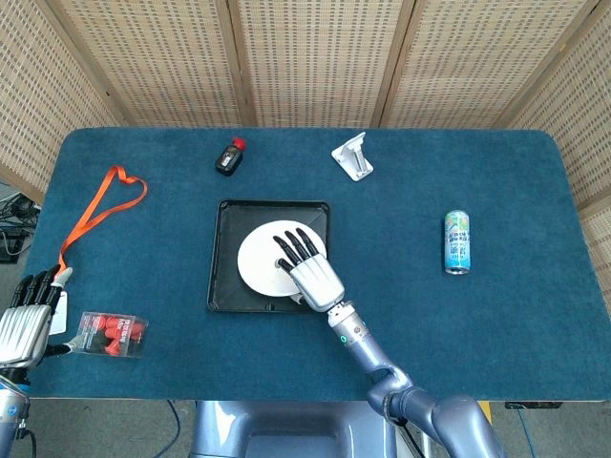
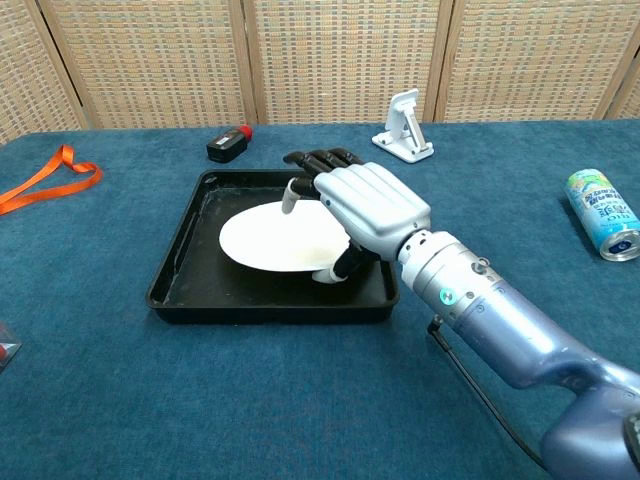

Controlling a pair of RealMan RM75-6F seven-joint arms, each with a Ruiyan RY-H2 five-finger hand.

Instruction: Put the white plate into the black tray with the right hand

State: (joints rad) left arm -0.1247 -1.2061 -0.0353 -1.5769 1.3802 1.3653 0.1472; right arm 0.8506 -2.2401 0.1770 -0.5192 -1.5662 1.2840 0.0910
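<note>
The white plate [image 1: 260,258] [image 2: 265,237] lies low inside the black tray [image 1: 220,288] [image 2: 178,290], in its right half, almost flat. My right hand [image 1: 311,274] [image 2: 368,205] sits over the plate's right edge. Its fingers stretch across the top of the plate and its thumb is tucked under the rim, so it still holds the plate. My left hand [image 1: 25,319] hangs at the table's near left corner, far from the tray, with straight fingers and nothing in it.
A drink can [image 1: 457,241] [image 2: 603,212] lies to the right. A white stand [image 1: 352,157] [image 2: 405,125] and a small black bottle [image 1: 229,156] [image 2: 228,143] sit behind the tray. An orange lanyard [image 1: 100,205] and a box of red pieces [image 1: 112,333] are at the left.
</note>
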